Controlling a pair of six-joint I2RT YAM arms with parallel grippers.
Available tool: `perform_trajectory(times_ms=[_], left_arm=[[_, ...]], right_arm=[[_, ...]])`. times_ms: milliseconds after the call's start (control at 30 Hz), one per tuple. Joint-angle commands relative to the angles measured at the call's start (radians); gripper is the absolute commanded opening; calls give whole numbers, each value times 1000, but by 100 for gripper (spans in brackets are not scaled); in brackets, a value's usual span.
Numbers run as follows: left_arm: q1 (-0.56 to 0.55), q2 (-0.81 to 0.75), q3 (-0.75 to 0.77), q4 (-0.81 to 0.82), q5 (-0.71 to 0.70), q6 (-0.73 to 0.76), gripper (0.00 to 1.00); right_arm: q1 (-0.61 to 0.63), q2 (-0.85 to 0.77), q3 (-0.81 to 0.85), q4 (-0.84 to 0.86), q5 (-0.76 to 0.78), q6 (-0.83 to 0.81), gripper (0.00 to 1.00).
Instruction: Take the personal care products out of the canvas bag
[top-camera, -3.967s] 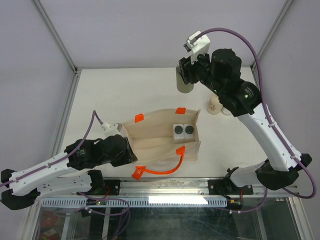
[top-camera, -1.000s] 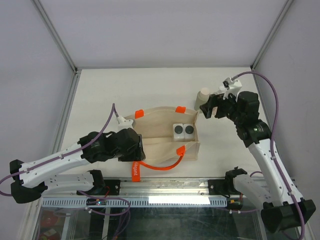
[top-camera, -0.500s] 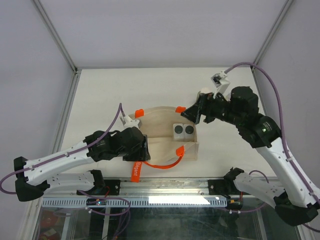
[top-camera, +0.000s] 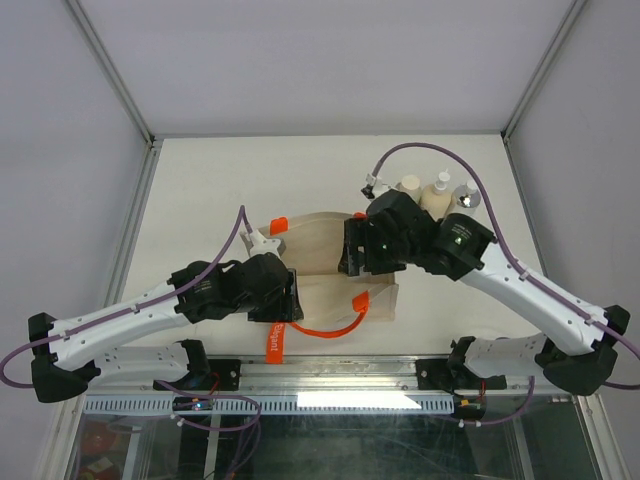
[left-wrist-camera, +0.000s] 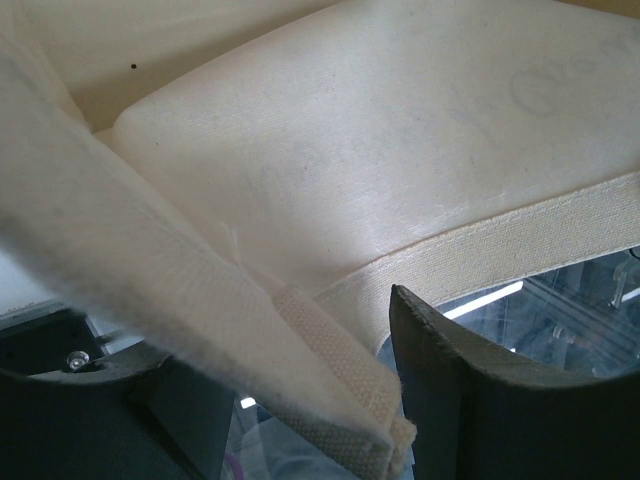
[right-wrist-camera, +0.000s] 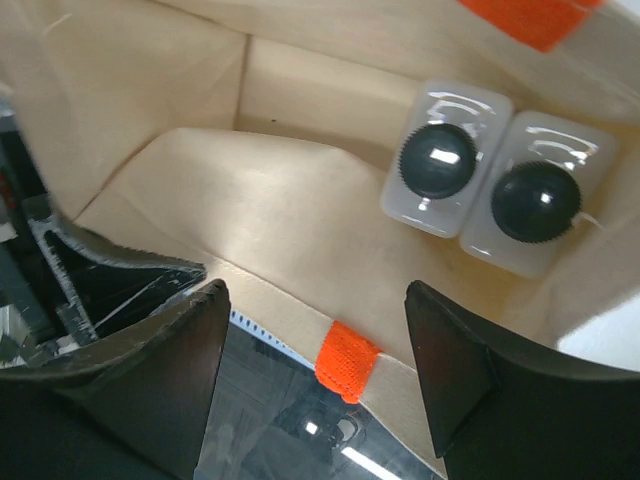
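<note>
Canvas bag (top-camera: 315, 250) rim clamped in our left gripper (left-wrist-camera: 290, 400) to hold the mouth wide, we hang the right gripper (right-wrist-camera: 312, 350) spread-fingered above, two white dark-capped bottles (right-wrist-camera: 440, 170) inside at one o'clock.

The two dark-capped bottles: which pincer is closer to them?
Right. The right pincer hangs open just above the bottles; the left pincer grips the canvas bag at its opposite end.

two white bottles (right-wrist-camera: 437, 165) (right-wrist-camera: 535, 200) inside open canvas bag (top-camera: 315, 245), three bottles (top-camera: 437, 196) beyond
</note>
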Motion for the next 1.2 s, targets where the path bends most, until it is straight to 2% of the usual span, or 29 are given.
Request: perform_trajectory(times_ms=[0,167,600,867,1167], left_arm=[[-3,4,10,84,22,20,57],[-2,-3,7,85,27,21,57],[-3,-34,-13,85,31,12,57],[-3,-35,-17,88,29,8,57],[-3,-23,-13,94,25,16,58]], right_arm=[[15,14,27,-39,143,84,73],[23,100,44,-67,268,102,67],[36,221,12,-72,347,169,51],[59,294,13,-120,413,221,54],[64,354,-18,-89,441,225,55]])
